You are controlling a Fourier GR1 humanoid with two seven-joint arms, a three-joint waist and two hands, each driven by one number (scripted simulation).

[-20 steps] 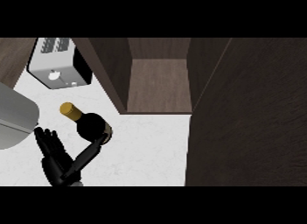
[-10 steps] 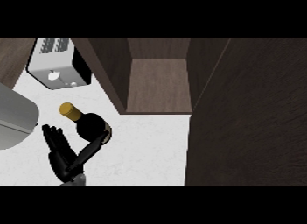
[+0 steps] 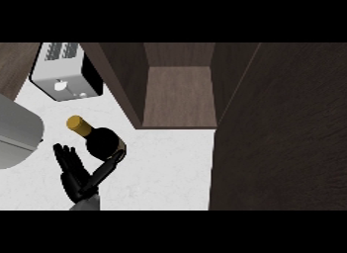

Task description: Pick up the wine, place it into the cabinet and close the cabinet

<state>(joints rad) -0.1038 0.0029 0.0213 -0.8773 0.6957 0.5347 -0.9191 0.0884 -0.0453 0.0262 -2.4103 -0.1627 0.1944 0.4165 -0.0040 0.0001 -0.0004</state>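
Note:
The wine bottle (image 3: 99, 141), dark with a gold cap, stands upright on the white counter (image 3: 165, 170), its cap to the upper left in my view. My left hand (image 3: 77, 180) comes up from the lower edge just below it. The fingers (image 3: 65, 158) are straight and sit left of the bottle. The thumb (image 3: 111, 163) lies against the bottle's lower right side. The hand is open. The open cabinet (image 3: 180, 96) shows a bare wooden floor right of and beyond the bottle. My right hand is out of sight.
The cabinet's dark open door (image 3: 285, 133) fills the right side. A silver toaster (image 3: 63, 74) stands at the back left. A large grey rounded shape (image 3: 8, 128) covers the left edge next to the bottle's cap.
My left hand has slid up towards the bottle, and its thumb now rests along the bottle's side. The bottle has not moved.

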